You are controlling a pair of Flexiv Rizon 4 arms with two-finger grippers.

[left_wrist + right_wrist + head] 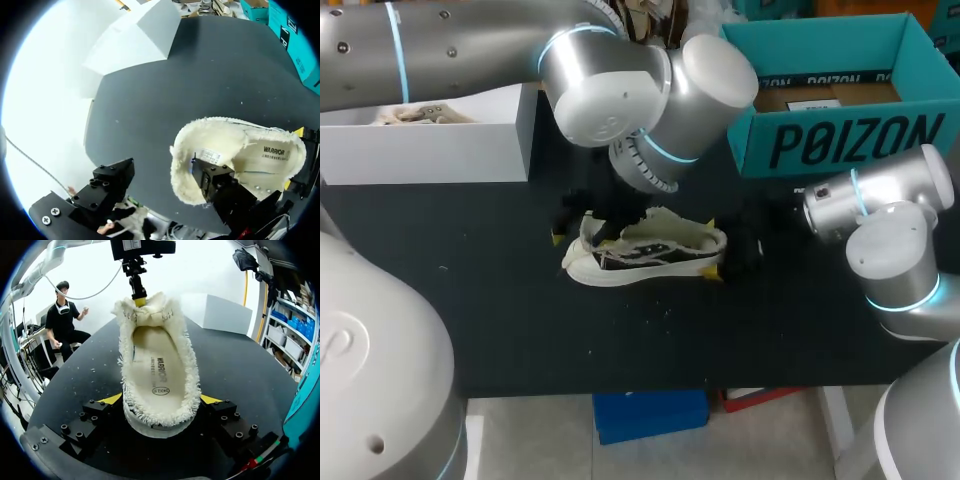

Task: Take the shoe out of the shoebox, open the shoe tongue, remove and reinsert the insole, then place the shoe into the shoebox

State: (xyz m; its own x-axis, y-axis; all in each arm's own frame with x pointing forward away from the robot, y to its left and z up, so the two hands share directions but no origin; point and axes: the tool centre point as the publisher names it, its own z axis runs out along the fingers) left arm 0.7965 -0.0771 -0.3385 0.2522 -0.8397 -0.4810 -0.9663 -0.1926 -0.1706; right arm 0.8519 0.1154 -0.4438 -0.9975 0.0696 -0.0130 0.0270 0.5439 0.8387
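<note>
Counter (500, 300): shoebox (840, 140) at far right, shoe not in it. Shoe (645, 250) lies mid-counter. Right end effector (161, 399) clamped on near end. Left end effector (162, 180) spread, one finger inside shoe's far end. Insole (157, 370) seated. Likely insole-removal step; next move calls for pinching insole edge and lifting.

a robot lab: left arm (470, 40), right arm (892, 250), black table (500, 300).
</note>
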